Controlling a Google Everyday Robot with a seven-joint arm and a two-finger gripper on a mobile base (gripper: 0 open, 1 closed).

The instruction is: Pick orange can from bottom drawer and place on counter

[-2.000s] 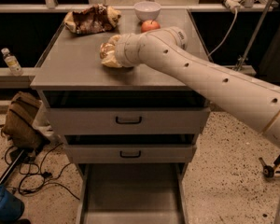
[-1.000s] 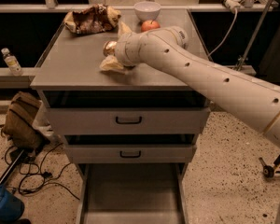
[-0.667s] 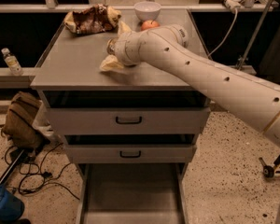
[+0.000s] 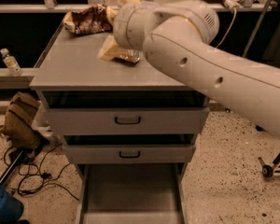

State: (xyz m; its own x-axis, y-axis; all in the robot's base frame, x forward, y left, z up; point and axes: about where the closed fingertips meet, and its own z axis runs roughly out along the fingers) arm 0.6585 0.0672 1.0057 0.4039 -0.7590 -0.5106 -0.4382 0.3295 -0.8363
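The counter [image 4: 70, 66] is the grey top of the drawer cabinet. My gripper [image 4: 113, 22] is over its middle. One beige finger [image 4: 109, 50] hangs above the top and the other points up toward the back edge, so the jaws stand apart. A small shiny piece of the orange can [image 4: 130, 57] shows on the counter just under my wrist; the rest is hidden by the arm. The bottom drawer [image 4: 130, 190] is pulled out below, a plain grey tray with nothing in it.
A crinkled brown snack bag [image 4: 86, 20] lies at the counter's back left. Two shut upper drawers with black handles [image 4: 127, 120] sit below the top. A water bottle [image 4: 10, 62] stands on a ledge at left. A bag [image 4: 21, 120] and cables lie on the floor.
The view of the cabinet has stayed the same. My wrist has risen over the counter, and the fingers now stand spread with the can set down under the wrist.
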